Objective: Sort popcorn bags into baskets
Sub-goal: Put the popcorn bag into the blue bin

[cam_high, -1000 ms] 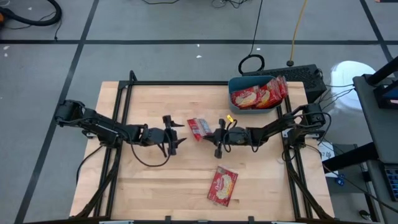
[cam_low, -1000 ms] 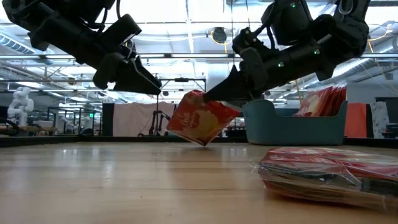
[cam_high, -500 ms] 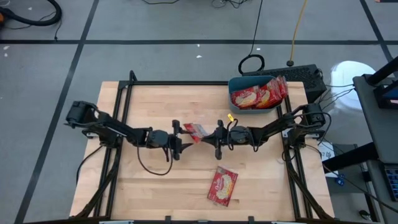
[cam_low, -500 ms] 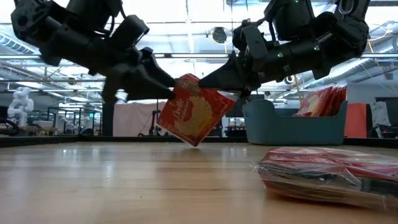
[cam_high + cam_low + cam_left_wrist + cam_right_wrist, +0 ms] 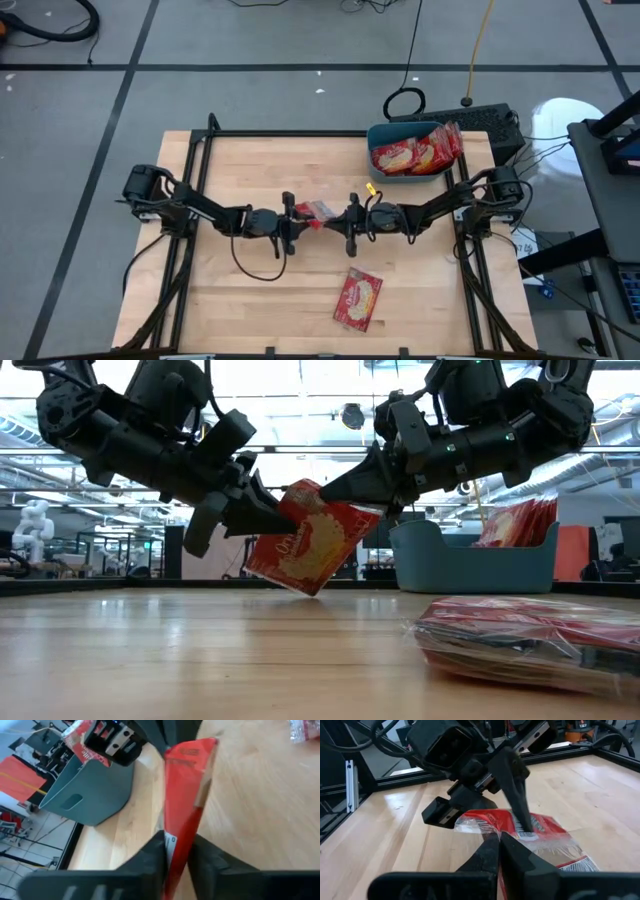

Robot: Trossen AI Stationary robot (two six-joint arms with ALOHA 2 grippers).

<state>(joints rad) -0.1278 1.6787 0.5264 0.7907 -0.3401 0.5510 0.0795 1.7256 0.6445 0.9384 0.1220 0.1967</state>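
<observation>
I see one red popcorn bag (image 5: 312, 548) lifted off the tabletop, tilted, near the table's middle. Another popcorn bag (image 5: 358, 299) lies flat nearer the front edge. The teal basket (image 5: 378, 134) at the far right corner holds several red bags (image 5: 415, 154).

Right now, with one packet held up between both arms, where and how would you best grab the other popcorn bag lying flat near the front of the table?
The flat popcorn bag lies alone on the table, clear of both arms. I would come straight down from above and pinch across its narrower width near the middle, since it is thin and has no raised edge. The right pincer is probably nearer, but it is shut on the held popcorn bag.
</observation>
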